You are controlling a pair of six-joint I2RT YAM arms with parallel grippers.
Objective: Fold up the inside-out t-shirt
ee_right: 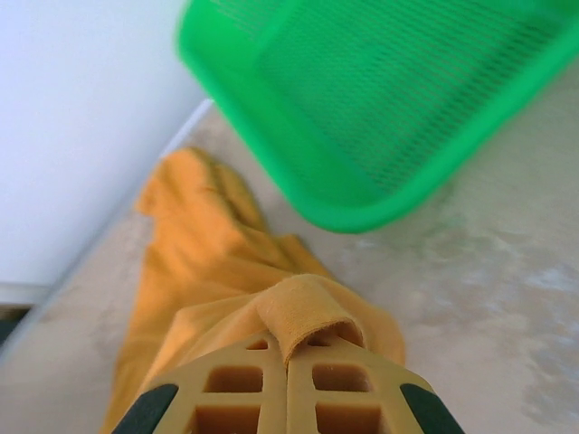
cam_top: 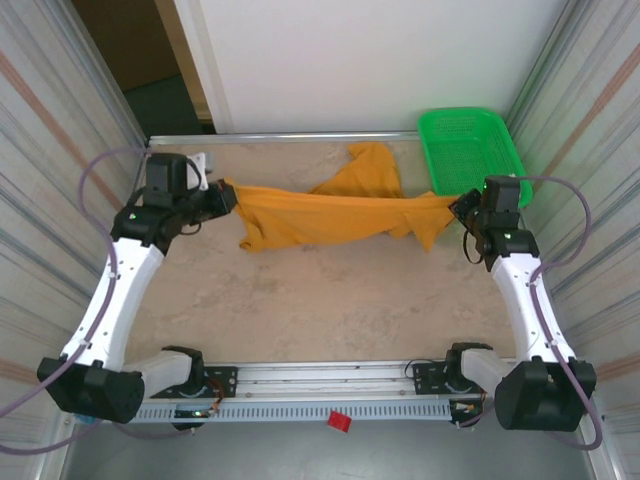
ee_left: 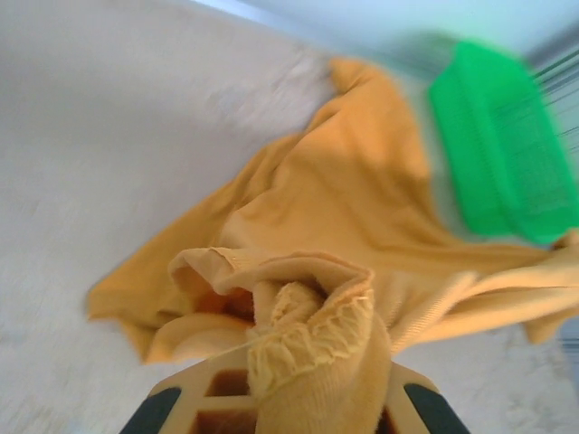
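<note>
T-shirt (cam_top: 320,215) is strung across the far worktop (cam_top: 330,300) between both tools. Left tool (cam_top: 230,197) is clamped tight on a bunched edge, right tool (cam_top: 459,204) pinches the other end by the basket (cam_top: 460,113). I'd pull evenly, no yanking, so it spreads flat.

**Your right gripper (ee_right: 288,362) pinches the inside-out t-shirt (ee_right: 208,262) below the green basket (ee_right: 335,212).**
Your two tan lattice fingers (ee_right: 235,398) sit pressed together under the basket's near rim, a tab of mustard cloth caught between them. The rest of the shirt trails away to the basket's left, bunched on the pale mottled table (ee_right: 488,298) toward a white wall (ee_right: 81,117). You cannot tell whether cloth touches basket.
</note>
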